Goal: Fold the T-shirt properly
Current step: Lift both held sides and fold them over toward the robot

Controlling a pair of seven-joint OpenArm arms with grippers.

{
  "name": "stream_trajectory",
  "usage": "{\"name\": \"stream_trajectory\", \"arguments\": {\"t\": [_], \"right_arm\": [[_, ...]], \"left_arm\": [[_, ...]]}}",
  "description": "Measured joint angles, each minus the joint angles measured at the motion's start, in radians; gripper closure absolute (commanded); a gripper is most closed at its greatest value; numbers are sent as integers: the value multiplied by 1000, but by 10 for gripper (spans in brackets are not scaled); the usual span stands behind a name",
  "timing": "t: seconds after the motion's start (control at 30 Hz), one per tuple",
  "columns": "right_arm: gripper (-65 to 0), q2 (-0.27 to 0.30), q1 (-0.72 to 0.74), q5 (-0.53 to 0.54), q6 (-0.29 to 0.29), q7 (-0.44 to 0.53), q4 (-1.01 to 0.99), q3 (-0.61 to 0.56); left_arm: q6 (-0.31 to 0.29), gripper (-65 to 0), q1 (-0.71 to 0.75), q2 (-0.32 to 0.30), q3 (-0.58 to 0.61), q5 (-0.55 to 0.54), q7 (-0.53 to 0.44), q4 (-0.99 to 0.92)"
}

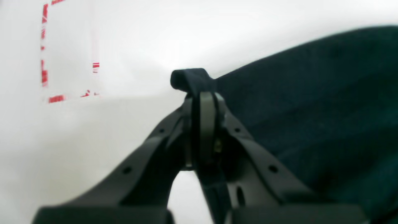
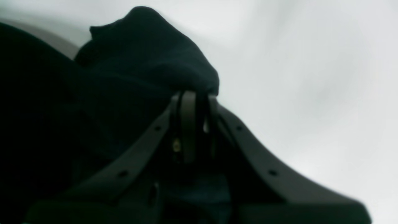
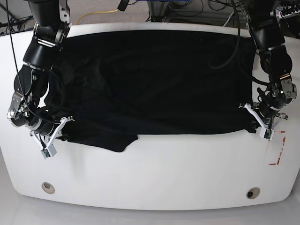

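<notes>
L gripper + R gripper pinch T-shirt edges

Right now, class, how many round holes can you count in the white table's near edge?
2: one hole near the table's front-left corner, one hole near its front-right corner. The T-shirt hides none there.

white table under spread black t-shirt, red tape marks near corner

The T-shirt is soft matt black cloth; the table is smooth, faintly glossy white.
</notes>
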Motion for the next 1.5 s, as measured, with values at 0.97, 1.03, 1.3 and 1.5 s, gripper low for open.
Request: {"name": "stream_trajectory", "arguments": {"t": [0.97,1.03,1.3,1.5], "right_arm": [[-41,-15,-419,192,-1,-85,344,262],[-41,-16,-437,182,-1,-94,361,292],[-43,-23,-528,169,-2,-146,413,346],[-48,-88,-584,161,-1,-150,423,344]], "left_arm": [[-85,0,365,37,-212,-51,64,317],[-85,0,385,37,-213,-50,65,317],[-77,0,468,35,-213,-37,68,317],[-90,0,492,36,-211,-34,66,315]]}}
